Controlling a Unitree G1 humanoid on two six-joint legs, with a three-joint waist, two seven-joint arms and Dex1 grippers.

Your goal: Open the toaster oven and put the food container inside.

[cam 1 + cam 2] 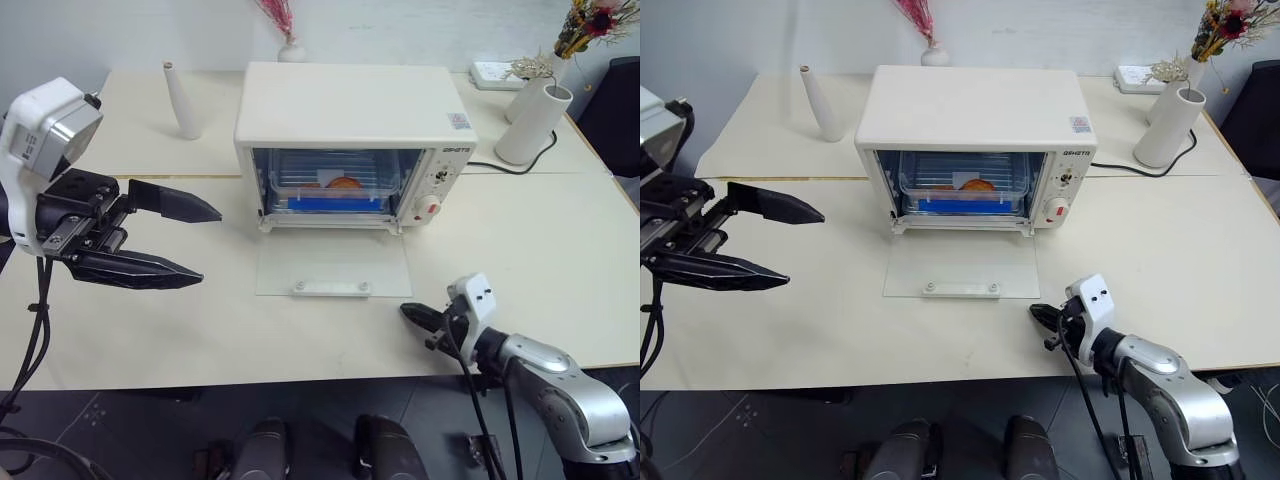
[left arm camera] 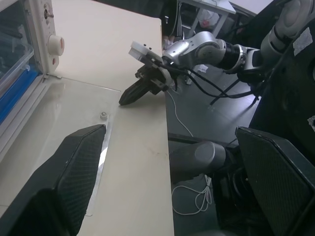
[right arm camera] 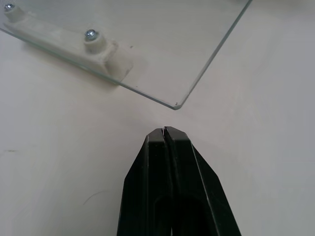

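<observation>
Since the food container (image 1: 335,185) already sits inside the toaster oven (image 1: 345,140), this light, rigid, slick plastic box is best taken by its blue-clipped sides, left gripper (image 1: 185,240) fingers spread empty, right gripper (image 1: 415,317) clenched.

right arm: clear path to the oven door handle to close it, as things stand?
Probably yes. The right gripper, shut, sits on the table just off the corner of the glass door, which lies flat and open. Nothing stands between it and the white bar handle, though the fingers must open first.
</observation>
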